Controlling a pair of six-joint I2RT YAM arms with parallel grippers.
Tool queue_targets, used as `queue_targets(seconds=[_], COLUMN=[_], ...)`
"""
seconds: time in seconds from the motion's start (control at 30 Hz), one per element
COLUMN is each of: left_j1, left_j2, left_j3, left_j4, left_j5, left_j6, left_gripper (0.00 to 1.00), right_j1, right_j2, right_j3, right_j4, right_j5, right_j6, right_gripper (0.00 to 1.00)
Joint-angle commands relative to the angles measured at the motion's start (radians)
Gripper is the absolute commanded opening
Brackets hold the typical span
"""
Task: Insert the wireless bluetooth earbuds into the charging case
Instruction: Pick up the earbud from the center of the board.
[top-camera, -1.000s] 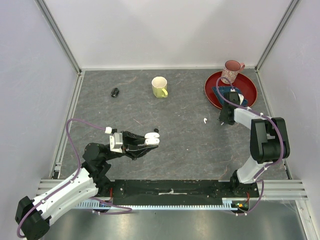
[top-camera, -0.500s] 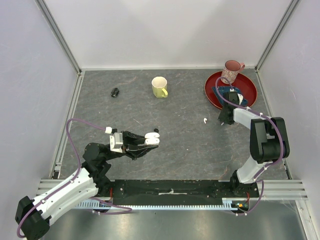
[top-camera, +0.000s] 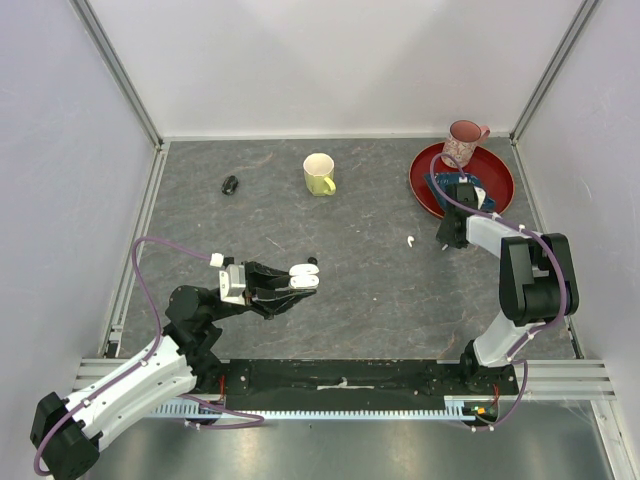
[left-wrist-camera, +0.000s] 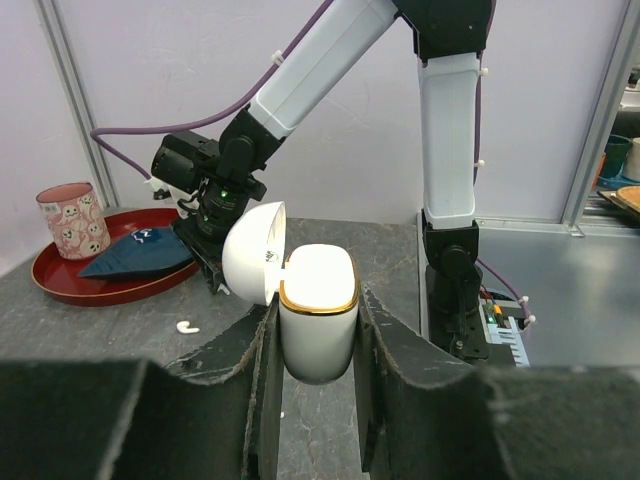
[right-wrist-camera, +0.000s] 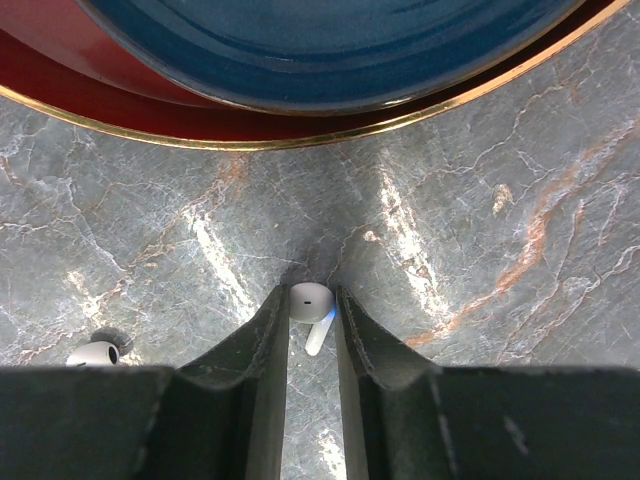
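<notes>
My left gripper (top-camera: 300, 280) is shut on a white charging case (top-camera: 305, 281) with a gold rim and holds it above the table. In the left wrist view the case (left-wrist-camera: 318, 300) stands upright between the fingers with its lid open. My right gripper (top-camera: 447, 243) is down at the table beside the red plate. Its jaws are closed on a glossy white earbud (right-wrist-camera: 310, 297). A second white earbud (top-camera: 410, 241) lies loose to its left, and it also shows in the right wrist view (right-wrist-camera: 93, 353). A small black shape shows just beyond the case.
A yellow mug (top-camera: 319, 173) stands at the back centre. A small black object (top-camera: 230, 185) lies at the back left. The red plate (top-camera: 497, 190) at the back right holds a blue dish (right-wrist-camera: 330, 50) and a pink mug (top-camera: 465, 140). Walls close in the table.
</notes>
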Motion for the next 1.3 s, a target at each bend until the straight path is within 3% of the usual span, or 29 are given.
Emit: queue_targets(seconds=[0.0, 0.27, 0.5, 0.97, 1.27], left_j1=[-0.002, -0.002, -0.002, -0.002, -0.002], left_j2=[-0.006, -0.008, -0.008, 0.056, 0.104], left_j3=[0.001, -0.004, -0.002, 0.018, 0.035], left_j4=[0.04, 0.041, 0.041, 0.066, 0.09], left_j5=[-0.012, -0.027, -0.07, -0.143, -0.159], left_j6=[0.012, 0.001, -0.023, -0.1, -0.117], left_gripper=[0.02, 0.02, 0.02, 0.02, 0.02], right_j1=[0.009, 0.035, 0.105, 0.4, 0.533], right_j2=[0.022, -0.082, -0.289, -0.762, -0.877], right_j3=[0.017, 0.004, -0.029, -0.089, -0.037], right_j4=[-0.025, -0.007, 0.004, 0.083, 0.103], right_j5=[0.005, 0.011, 0.031, 0.052, 0.04], right_j6=[0.003, -0.008, -0.005, 0.013, -0.004], right_gripper=[0.27, 0.22, 0.2, 0.14, 0.11])
